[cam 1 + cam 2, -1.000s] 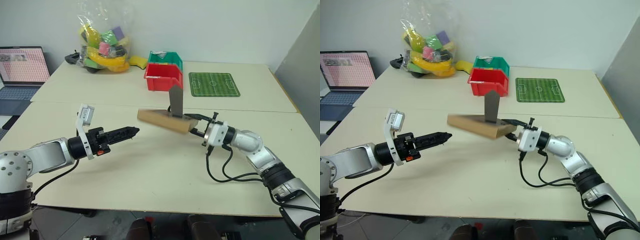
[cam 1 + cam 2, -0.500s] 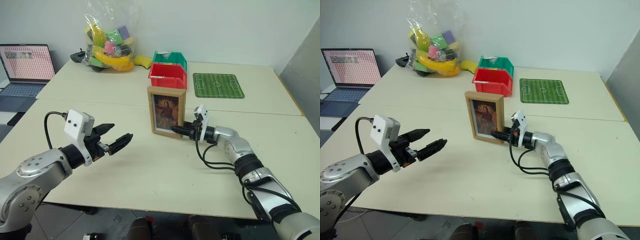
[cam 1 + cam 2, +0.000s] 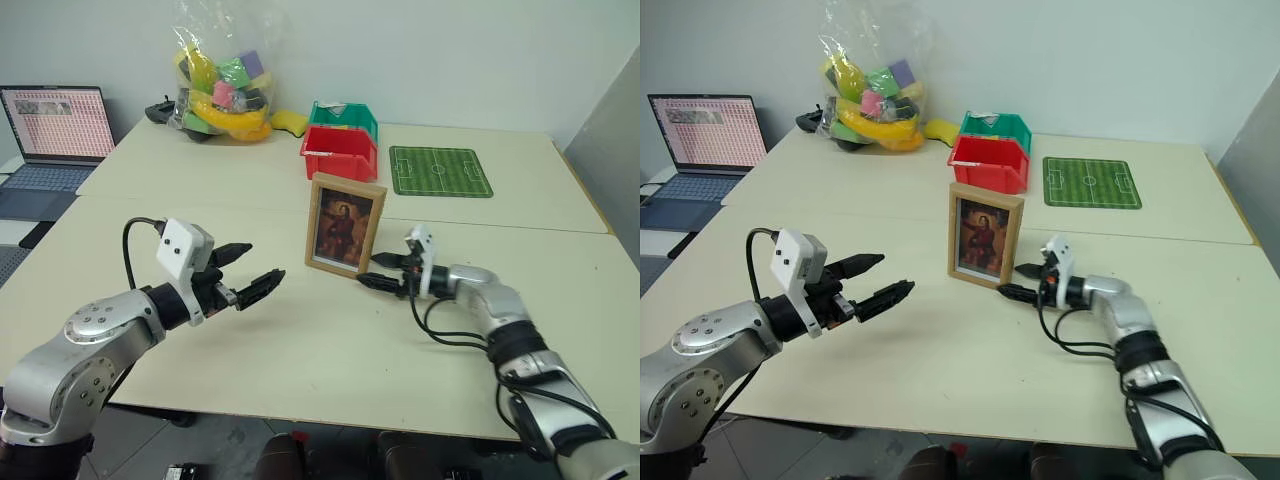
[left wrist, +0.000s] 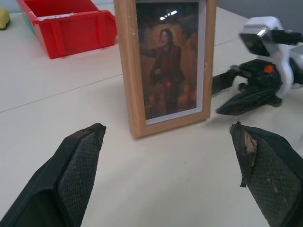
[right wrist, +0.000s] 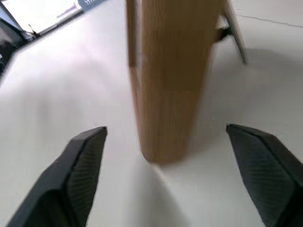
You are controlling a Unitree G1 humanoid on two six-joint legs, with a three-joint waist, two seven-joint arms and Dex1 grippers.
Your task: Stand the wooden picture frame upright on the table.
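The wooden picture frame (image 3: 345, 225) stands upright on the table (image 3: 300, 350), near its middle, with the dark portrait facing me. My right gripper (image 3: 374, 272) is open at the frame's lower right edge, one finger on each side of that edge and clear of the wood. In the right wrist view the frame's light-wood edge (image 5: 165, 80) rises between the spread fingers (image 5: 85, 161), and the fold-out stand (image 5: 233, 30) leans out behind it. My left gripper (image 3: 255, 267) hovers open to the left of the frame, empty. The left wrist view has the portrait (image 4: 165, 66) straight ahead.
Behind the frame stand a red bin (image 3: 340, 152) and a green bin (image 3: 343, 115). A green football-pitch mat (image 3: 440, 170) lies at the back right. A bag of toys (image 3: 220, 80) and a laptop (image 3: 50, 130) are at the back left.
The frame went from lying tilted in the air in my right gripper to standing upright on the table. The right gripper then opened and let go. The left gripper rolled.
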